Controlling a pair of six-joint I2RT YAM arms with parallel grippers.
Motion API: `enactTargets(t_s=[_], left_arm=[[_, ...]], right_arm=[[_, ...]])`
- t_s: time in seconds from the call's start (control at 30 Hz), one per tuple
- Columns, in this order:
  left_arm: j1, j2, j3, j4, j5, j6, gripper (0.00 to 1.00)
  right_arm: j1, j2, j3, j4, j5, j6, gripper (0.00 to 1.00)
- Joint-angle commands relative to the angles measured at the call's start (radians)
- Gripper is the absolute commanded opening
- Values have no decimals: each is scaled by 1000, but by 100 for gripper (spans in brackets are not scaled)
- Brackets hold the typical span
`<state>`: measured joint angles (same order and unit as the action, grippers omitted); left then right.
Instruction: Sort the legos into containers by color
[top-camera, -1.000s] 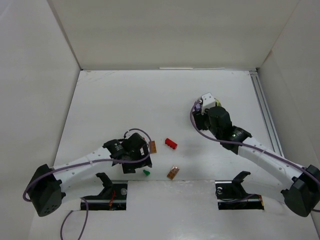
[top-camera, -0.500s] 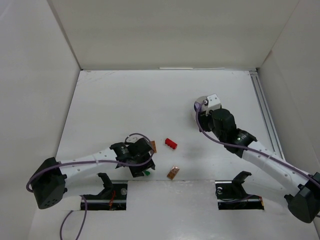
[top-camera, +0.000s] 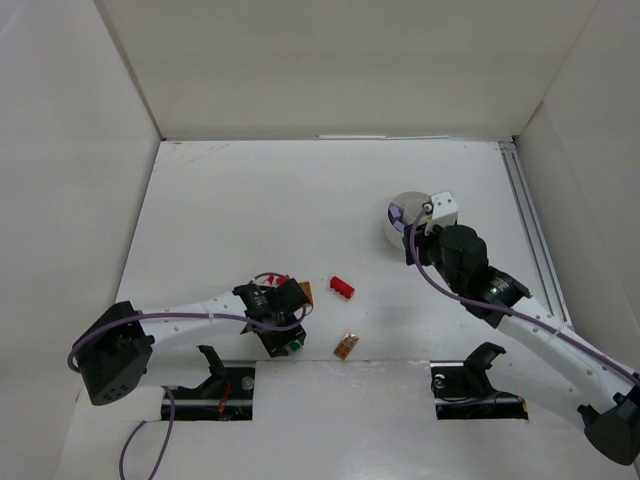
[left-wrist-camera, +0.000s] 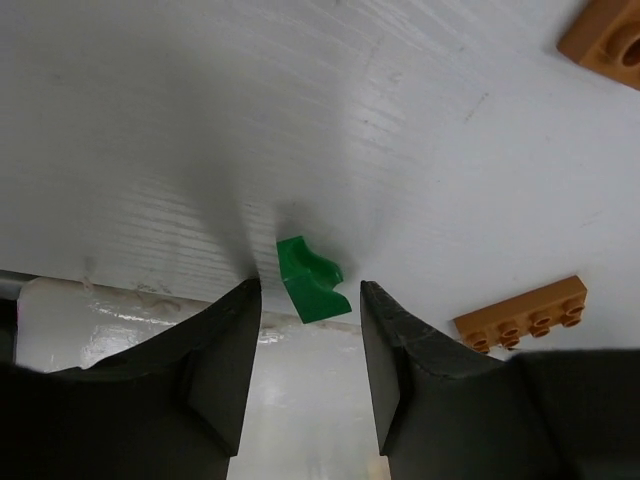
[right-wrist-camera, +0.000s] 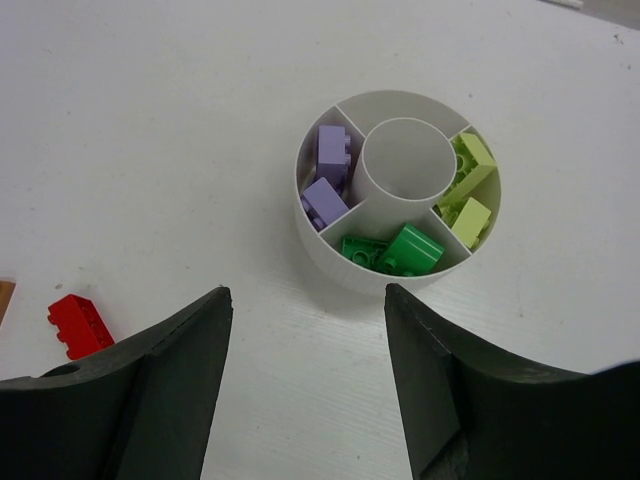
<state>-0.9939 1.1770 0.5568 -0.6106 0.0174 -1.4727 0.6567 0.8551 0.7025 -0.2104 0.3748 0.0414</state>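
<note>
Over halfway, I reckon: the round white divided plastic dish (right-wrist-camera: 325, 262), mid-frame in the right wrist view, holds purple bricks (right-wrist-camera: 332, 150), lime bricks (right-wrist-camera: 472, 220) and green bricks (right-wrist-camera: 412, 250). Left jaws straddle a tiny green plastic brick (left-wrist-camera: 310, 285) at bottom centre of the bench, not clenched yet. Right jaws are released and empty. A red brick (right-wrist-camera: 80, 325) and orange plates (left-wrist-camera: 520, 313) remain.

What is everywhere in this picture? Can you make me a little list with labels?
Left gripper: open, fingers either side of a green lego on the table
Right gripper: open, empty, near the dish
Dish holds: two purple legos, two green ones, two yellow-green ones; one section empty
Loose: a red lego, two orange plates
</note>
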Motion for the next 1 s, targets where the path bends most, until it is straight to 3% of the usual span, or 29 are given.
enactTargets(t_s=[0.0, 0.2, 0.43, 0.57, 0.6, 0.67, 0.83, 0.97], left_arm=[[-6, 18, 2, -12, -23, -31, 41], [-6, 27, 2, 6, -43, -55, 32], [-6, 68, 23, 6, -63, -55, 29], [-6, 96, 69, 15, -72, -15, 20], [-6, 110, 81, 15, -73, 6, 12], [-15, 124, 129, 6, -94, 23, 0], [-15, 197, 287, -14, -175, 144, 0], [-54, 292, 503, -5, -276, 311, 0]], right_arm=[[9, -30, -11, 8, 18, 12, 68], [9, -50, -29, 19, 7, 12, 69], [0, -50, -29, 19, -13, 12, 69], [0, -60, -29, 19, -22, 12, 69], [0, -70, -29, 19, -22, 12, 69], [0, -80, -29, 19, -22, 12, 69], [0, -131, -17, -21, -22, 12, 69], [-9, -183, 9, -63, 15, 37, 69]])
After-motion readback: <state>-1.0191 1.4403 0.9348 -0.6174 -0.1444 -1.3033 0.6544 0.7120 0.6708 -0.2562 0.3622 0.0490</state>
